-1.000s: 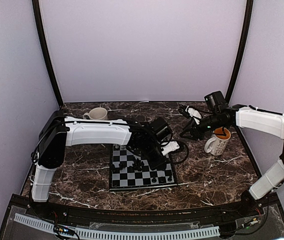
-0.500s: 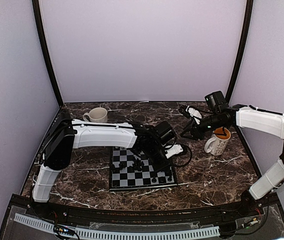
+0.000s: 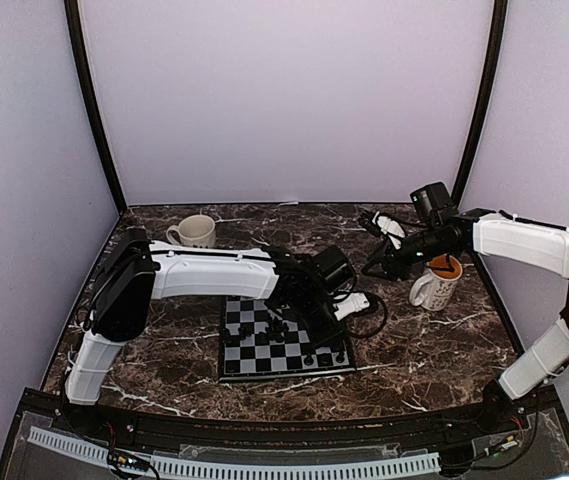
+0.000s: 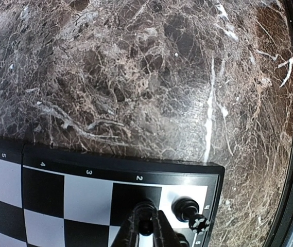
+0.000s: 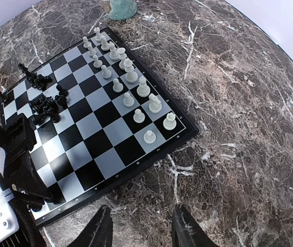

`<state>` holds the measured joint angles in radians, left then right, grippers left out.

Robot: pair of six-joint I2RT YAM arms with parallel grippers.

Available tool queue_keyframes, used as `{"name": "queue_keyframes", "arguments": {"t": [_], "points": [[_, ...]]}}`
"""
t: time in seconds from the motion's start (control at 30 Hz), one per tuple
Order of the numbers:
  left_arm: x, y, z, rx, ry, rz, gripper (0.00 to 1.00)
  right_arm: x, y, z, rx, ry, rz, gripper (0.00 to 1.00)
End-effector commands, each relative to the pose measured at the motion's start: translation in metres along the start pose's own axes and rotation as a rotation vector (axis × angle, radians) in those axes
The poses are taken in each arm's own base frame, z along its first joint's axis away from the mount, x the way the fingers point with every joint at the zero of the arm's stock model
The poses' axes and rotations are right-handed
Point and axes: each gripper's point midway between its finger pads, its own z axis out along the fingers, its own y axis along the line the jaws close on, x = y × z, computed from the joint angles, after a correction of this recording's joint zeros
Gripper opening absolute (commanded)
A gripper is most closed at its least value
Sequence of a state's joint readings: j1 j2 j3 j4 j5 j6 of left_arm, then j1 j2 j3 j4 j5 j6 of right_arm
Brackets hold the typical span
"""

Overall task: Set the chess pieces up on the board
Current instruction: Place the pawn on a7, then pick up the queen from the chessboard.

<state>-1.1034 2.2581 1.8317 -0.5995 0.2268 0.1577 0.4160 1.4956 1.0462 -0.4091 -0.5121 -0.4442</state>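
**Left claw pinching a black piece near the board's corner**

From the top camera, the left arm [image 3: 209, 272] is reaching across the chessboard [image 3: 249, 355]. The left claw [image 3: 329, 322] is pointing down over the board's right side, though its grip cannot be told from here. The right claw [image 3: 374, 268] is hanging above the bench [image 3: 434, 340], off the board's far right corner and near a white mug [image 3: 436, 285]. A cream mug [image 3: 196, 230] is sitting at the far left.

In the left wrist view, the fingers [image 4: 135, 234] are pressing close on a black piece [image 4: 146, 225] over a black square in the edge row. A black rook [image 4: 186, 207] is standing just beside it on the corner's white square.

In the right wrist view, the right claw is standing spread with nothing between its fingers, over bare marble just off the board. White pieces [image 5: 128, 77] are standing in two rows along one side. Black pieces [image 5: 46, 105] are clustering loosely at the opposite side.
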Motion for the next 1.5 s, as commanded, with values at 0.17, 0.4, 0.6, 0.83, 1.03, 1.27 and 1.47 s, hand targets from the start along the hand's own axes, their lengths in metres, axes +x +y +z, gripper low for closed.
{"name": "queue_keyframes", "arguments": {"t": [0.17, 0.4, 0.6, 0.83, 1.03, 1.27, 1.47], "points": [[-0.004, -0.002, -0.002, -0.005, 0.002, 0.011, 0.22, -0.004, -0.004, -0.002, 0.003, -0.013, -0.009, 0.40], [-0.012, -0.005, -0.014, -0.001, -0.001, 0.015, 0.27, -0.004, -0.003, -0.002, -0.001, -0.013, -0.008, 0.40], [-0.030, -0.004, -0.061, -0.076, -0.056, 0.049, 0.31, -0.004, -0.002, -0.001, -0.007, -0.014, -0.005, 0.40], [-0.038, 0.008, -0.126, -0.239, -0.185, 0.061, 0.99, -0.007, -0.003, -0.003, -0.004, -0.013, -0.003, 0.40], [-0.024, 0.055, -0.174, -0.584, -0.194, 0.045, 0.99, -0.038, -0.005, -0.026, 0.024, -0.059, -0.040, 0.40], [-0.014, 0.094, -0.246, -0.732, -0.481, -0.010, 0.99, -0.081, -0.004, -0.057, 0.055, -0.099, -0.120, 0.41], [0.004, 0.139, -0.314, -0.922, -0.721, -0.186, 0.99, -0.106, 0.009, -0.057, 0.030, -0.091, -0.178, 0.42]]}}
